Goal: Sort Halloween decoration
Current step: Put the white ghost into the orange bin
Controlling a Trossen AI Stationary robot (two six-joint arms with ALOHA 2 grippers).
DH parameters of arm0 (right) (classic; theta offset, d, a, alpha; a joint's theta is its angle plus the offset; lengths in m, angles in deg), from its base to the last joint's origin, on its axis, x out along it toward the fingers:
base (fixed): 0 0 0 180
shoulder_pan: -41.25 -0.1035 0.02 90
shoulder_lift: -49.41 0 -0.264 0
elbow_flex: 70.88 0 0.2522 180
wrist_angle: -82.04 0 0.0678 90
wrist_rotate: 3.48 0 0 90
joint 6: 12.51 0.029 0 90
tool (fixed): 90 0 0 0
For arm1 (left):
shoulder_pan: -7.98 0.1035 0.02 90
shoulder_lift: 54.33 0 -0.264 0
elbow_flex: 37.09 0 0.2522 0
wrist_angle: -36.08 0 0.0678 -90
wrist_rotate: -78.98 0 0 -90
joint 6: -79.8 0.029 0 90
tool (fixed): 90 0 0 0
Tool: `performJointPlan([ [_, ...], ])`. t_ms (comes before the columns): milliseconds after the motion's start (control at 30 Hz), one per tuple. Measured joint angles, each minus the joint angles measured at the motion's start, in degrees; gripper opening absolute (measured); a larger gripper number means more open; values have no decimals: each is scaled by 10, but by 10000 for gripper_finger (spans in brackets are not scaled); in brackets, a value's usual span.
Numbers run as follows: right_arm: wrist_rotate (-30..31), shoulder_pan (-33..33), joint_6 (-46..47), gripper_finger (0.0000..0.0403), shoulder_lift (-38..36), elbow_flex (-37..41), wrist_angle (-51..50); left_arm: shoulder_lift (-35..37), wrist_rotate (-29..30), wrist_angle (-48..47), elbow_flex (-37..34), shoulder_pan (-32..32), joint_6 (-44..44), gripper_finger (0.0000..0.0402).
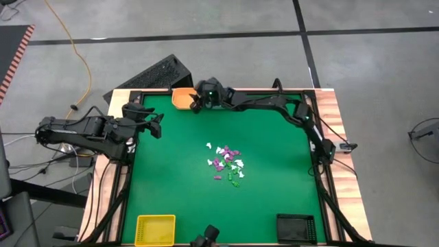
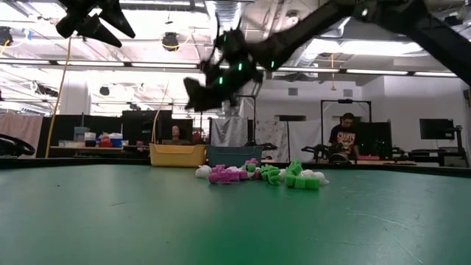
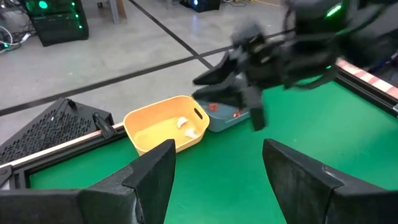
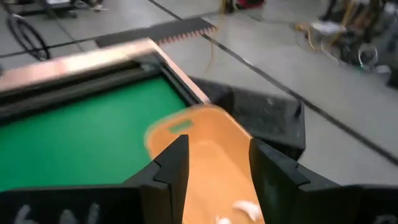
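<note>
Your right claw [image 1: 197,104] hangs at the far edge of the green counter [image 1: 274,144], above the orange tray [image 1: 182,98] and the blue tray [image 3: 225,117] that sits just beside it. Its fingers [image 4: 171,163] stand parted with nothing between them; in its wrist view the orange tray lies directly below the gap, with a couple of white trinkets [image 4: 242,210] resting in it. The left wrist view shows the same white pieces in the orange tray and a few orange-red trinkets [image 3: 213,107] in the blue tray.

Your left claw [image 1: 156,125] waits over the far-left part of the counter, well apart from the pile, its fingers [image 3: 152,174] spread wide and empty, facing toward the two far trays.

The rest of the Halloween decoration [image 1: 226,163] lies in a loose heap near the middle of the counter: white, purple and green pieces mixed together, some touching, a few scattered just beside the heap. From the low view the green ones [image 2: 293,177] cluster at one side and the purple ones [image 2: 224,174] at the other.

The yellow tray [image 1: 155,229] sits at the near-left corner and the black tray [image 1: 296,227] at the near-right corner; you cannot tell what they hold.
</note>
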Motion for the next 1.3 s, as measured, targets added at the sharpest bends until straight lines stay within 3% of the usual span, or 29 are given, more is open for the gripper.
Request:
performJointPlan([
  [300, -1, -39, -90, 160, -158, 0, -253, 0, 0, 1, 0, 0, 36, 231],
  [467, -1, -70, -34, 160, -240, 16, -415, 0, -15, 1, 0, 0, 50, 231],
  [600, 19, -119, 43, 160, -299, 101, -459, 0, -30, 0, 0, 0, 52, 231],
  [700, 89, -172, 108, 160, -336, 193, -422, 0, -34, 0, 0, 0, 60, 231],
  [800, 161, -222, 155, 160, -353, 283, -318, 0, -34, 0, 0, 0, 61, 231],
  [1000, 275, -284, 193, 160, -300, 366, -133, 0, -34, 0, 0, 0, 61, 231],
  [1300, 289, -296, 194, 160, -157, 360, 54, 0, -38, 0, 0, 0, 61, 231],
])
